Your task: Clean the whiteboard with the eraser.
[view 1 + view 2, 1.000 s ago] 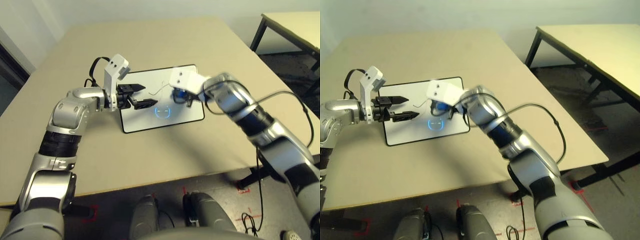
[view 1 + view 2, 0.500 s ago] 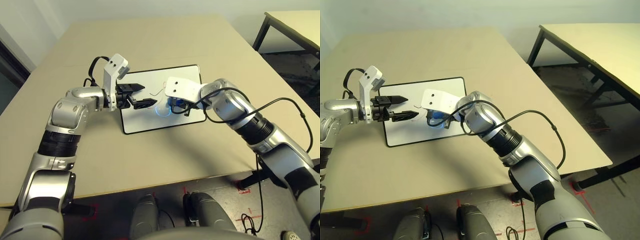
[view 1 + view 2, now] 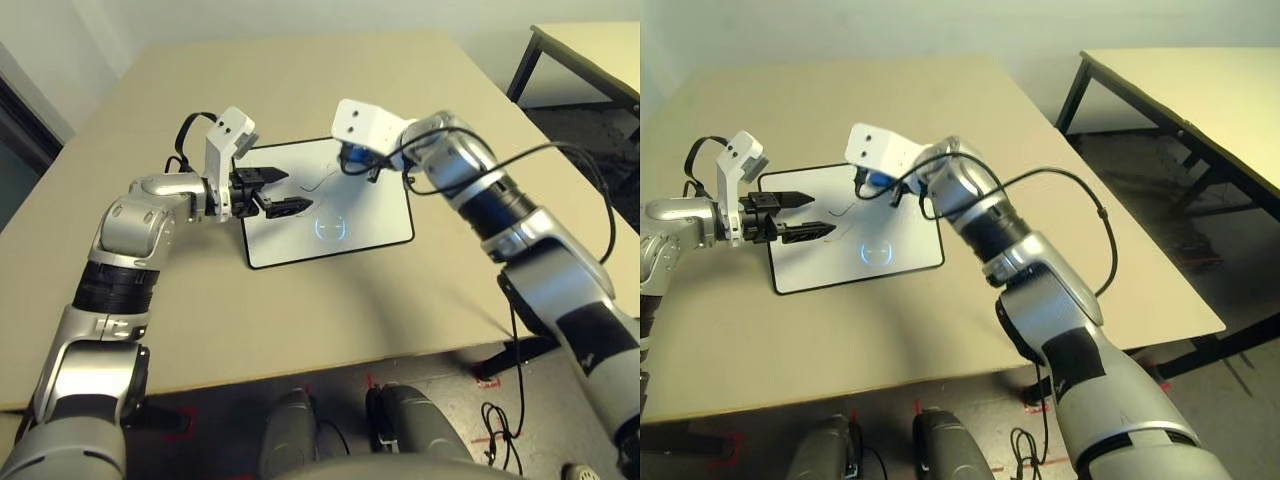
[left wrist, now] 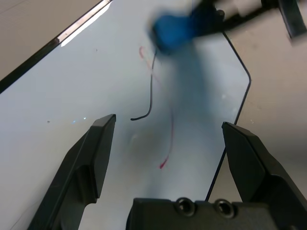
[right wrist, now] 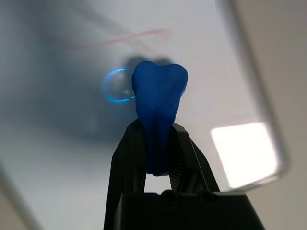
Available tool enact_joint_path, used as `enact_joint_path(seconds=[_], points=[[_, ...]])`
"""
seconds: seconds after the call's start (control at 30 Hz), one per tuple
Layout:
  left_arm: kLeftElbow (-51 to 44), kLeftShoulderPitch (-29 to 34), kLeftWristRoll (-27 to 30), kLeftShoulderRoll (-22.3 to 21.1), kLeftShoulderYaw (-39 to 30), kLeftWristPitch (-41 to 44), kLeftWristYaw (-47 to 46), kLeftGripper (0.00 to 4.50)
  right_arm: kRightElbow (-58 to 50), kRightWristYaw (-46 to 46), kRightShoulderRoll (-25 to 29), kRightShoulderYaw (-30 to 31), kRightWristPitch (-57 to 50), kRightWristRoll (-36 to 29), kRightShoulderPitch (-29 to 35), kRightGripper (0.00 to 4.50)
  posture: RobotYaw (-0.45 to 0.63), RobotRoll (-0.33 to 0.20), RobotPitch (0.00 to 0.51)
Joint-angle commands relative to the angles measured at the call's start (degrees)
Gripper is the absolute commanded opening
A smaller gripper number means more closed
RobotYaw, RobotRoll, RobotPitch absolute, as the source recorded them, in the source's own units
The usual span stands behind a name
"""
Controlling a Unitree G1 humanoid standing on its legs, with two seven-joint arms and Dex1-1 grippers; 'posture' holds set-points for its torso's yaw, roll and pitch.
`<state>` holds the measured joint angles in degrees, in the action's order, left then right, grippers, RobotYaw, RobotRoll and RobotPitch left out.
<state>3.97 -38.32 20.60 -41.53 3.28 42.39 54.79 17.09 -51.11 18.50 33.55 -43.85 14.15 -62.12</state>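
Right pincer (image 5: 157, 158) pinches the eraser (image 5: 158, 103) by its rear end, above centre frame over the whiteboard (image 3: 370, 225); left pincer (image 4: 168, 143) hangs spread. You should treat the eraser as light and squashy: keep your grip low on its body.

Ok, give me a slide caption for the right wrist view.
Right claw shut on the small bright blue eraser, poised above the flat white whiteboard and its thin red scribble.
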Motion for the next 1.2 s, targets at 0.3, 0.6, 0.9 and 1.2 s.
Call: enact_joint_path(seconds=[0.3, 0.6, 0.9, 1.2], points=[[0.04, -0.43, -0.16, -0.05, 0.23, -0.02, 0.62, 4.50, 7.67, 1.95, -1.90, -0.84, 1.74, 1.35, -4.81, 0.62, -0.04, 0.000, 0.072], [0.74, -0.63, -0.55, -1.24, -0.96, -0.30, 0.33, 4.50, -6.78, -2.60, -2.00, 4.49, -3.80, 1.20, 2.54, 0.60, -0.02, 0.000, 0.080], [-0.14, -0.29, -0.16, -1.52, -1.37, 0.27, -0.13, 4.50, 0.01, 0.11, -2.10, 3.37, -0.39, 1.84, -0.05, 0.60, -0.02, 0.000, 0.085], [-0.98, 0.24, 0.13, -1.61, -1.55, 0.88, -0.37, 4.50, 20.76, 6.23, -6.80, -2.16, 10.25, 1.85, -10.30, 0.60, -0.01, 0.000, 0.087]])
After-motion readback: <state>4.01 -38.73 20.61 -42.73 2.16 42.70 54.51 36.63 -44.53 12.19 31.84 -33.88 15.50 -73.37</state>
